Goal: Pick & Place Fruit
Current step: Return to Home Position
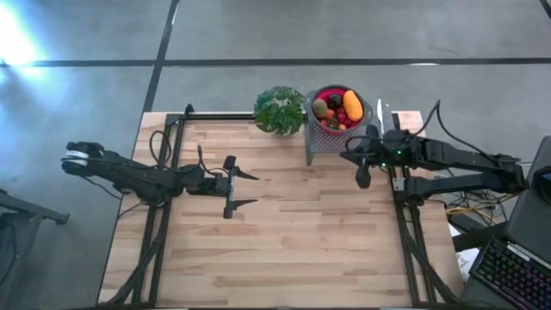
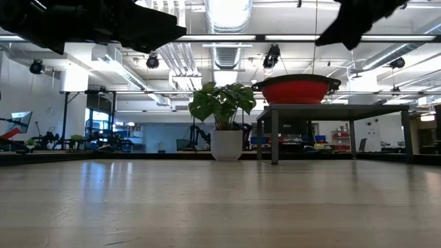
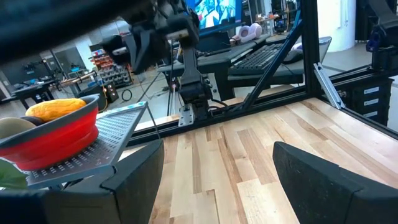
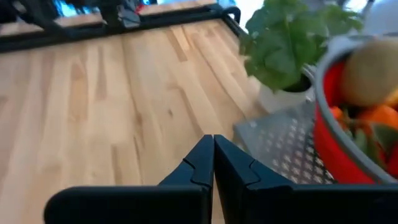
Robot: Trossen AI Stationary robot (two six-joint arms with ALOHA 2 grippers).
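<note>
2 dark arms hang above the wooden worktop (image 1: pixel 293 250); the left hand (image 1: pixel 251 189) is over the left-centre boards, well apart from the shelf (image 1: pixel 320 148), its 2 fingers (image 3: pixel 134 180) spread wide with only bare wood showing between them; the right hand (image 4: pixel 213 158) hovers just in front of the shelf, its 2 fingers pressed together tip to tip and empty; the fruit (image 1: pixel 337 110) is heaped in the red strainer bowl (image 3: pixel 56 140), which stands on the perforated metal shelf at the far edge of the worktop; in the heap an elongated yellow-orange piece (image 1: pixel 352 105) lies on the right, an olive-brown kiwi (image 1: pixel 319 107) on the left and a dark round one (image 1: pixel 334 101) between them, with red and small orange pieces packed on the near side; a leafy green plant (image 1: pixel 280 110) in a white pot (image 2: pixel 226 145) stands just beside the shelf on its left; a thin pale knife (image 1: pixel 380 112) lies on the shelf just right of the bowl; past the worktop the low view shows a large open room with ceiling lights.
</note>
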